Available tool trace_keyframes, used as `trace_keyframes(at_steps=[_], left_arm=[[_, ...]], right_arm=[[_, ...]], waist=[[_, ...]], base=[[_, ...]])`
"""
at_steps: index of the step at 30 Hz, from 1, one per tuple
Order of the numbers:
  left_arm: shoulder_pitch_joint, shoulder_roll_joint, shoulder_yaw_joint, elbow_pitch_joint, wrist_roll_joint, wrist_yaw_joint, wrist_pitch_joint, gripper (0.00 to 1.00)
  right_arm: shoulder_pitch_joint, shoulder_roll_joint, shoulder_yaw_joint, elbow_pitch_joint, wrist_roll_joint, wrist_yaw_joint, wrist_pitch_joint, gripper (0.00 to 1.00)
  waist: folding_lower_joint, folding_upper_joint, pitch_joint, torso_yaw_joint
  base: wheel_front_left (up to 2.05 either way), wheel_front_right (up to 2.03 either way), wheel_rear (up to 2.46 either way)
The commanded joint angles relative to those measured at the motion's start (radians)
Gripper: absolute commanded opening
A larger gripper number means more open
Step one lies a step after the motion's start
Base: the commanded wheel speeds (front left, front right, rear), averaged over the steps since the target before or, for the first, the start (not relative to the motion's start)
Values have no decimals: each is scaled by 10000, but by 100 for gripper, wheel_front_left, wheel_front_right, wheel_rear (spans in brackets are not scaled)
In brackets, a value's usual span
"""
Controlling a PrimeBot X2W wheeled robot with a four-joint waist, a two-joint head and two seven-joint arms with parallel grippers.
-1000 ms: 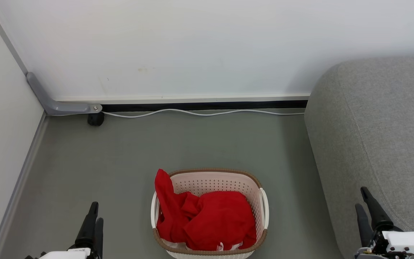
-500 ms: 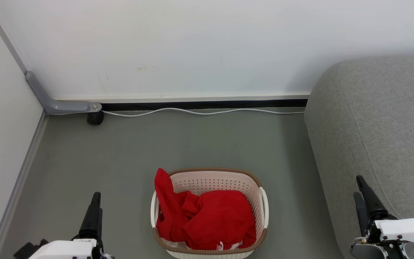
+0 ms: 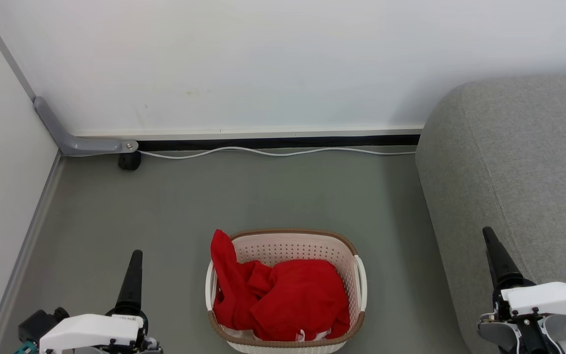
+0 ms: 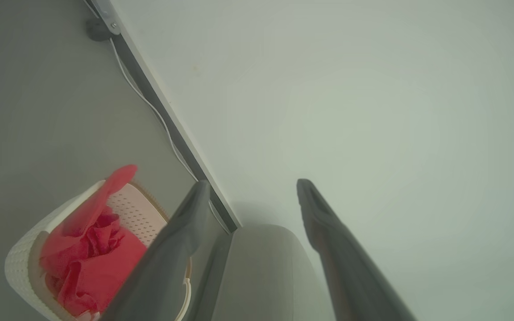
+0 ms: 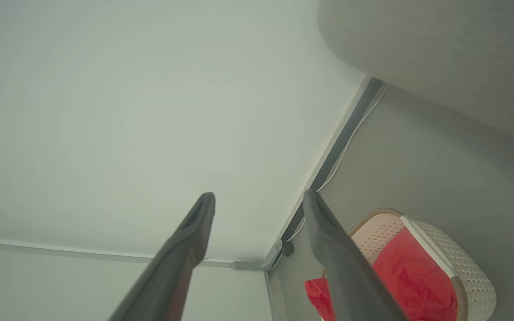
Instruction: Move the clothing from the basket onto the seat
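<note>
A grey floor (image 3: 165, 206) meets a plain white wall (image 3: 263, 64), with a white cable (image 3: 273, 153) running along the dark skirting and a small black caster (image 3: 129, 161) under a grey bracket (image 3: 81, 145) at the corner. In the foreground the basket (image 3: 293, 253), cream with perforated sides and a brown rim, stands on the floor between the robot's two arms. The clothing (image 3: 288, 300), bright red and crumpled, fills most of the basket, with one fold draped up over the rim on the robot's left (a scrap of white shows at the near edge). The seat (image 3: 519, 162), a broad light grey upholstered sofa with a rounded end, sits to the robot's right, just beside the basket but apart from it, with nothing red on the visible part.

The left pincer (image 4: 253, 185) hangs over bare floor to the left of the basket, its two dark fingers spread wide with nothing between them. The right pincer (image 5: 259, 195) is held in front of the sofa's near edge, fingers likewise parted and empty. Neither touches the basket or the clothing.
</note>
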Motion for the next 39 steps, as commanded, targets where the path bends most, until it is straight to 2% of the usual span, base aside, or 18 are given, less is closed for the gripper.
trace_keyframes(at_steps=[1, 19, 21, 22, 31, 39], left_arm=[[-614, 185, 65, -219, 295, -31, -113, 100], [-1076, 314, -133, 14, 3171, -43, -647, 100], [-1115, 297, -74, 83, 3422, -45, -706, 96], [-1133, 288, -70, 122, 3542, -45, -736, 100], [-1362, 289, -133, 377, 4527, -51, -974, 100], [-1614, 341, -64, 614, 5838, -56, -1211, 100]], right_arm=[[-533, -219, 144, -209, -254, 35, -144, 100], [-1101, -469, 745, 39, -3170, 37, -672, 100], [-1153, -485, 792, 74, -3415, 38, -730, 100], [-1179, -493, 814, 96, -3531, 38, -760, 100], [-1399, -568, 1027, 246, -4393, 39, -995, 100], [-1632, -649, 1207, 384, -5186, 40, -1229, 100]], waist=[[-2, 0, 3, 1], [-2, 0, 24, -23], [-2, 0, 25, -26], [-2, 0, 26, -28], [-2, 0, 57, -45], [-2, 0, 98, -60]], base=[[0, 0, 0], [0, 0, 0], [0, 0, 0], [0, 0, 0], [0, 0, 0], [0, 0, 0]])
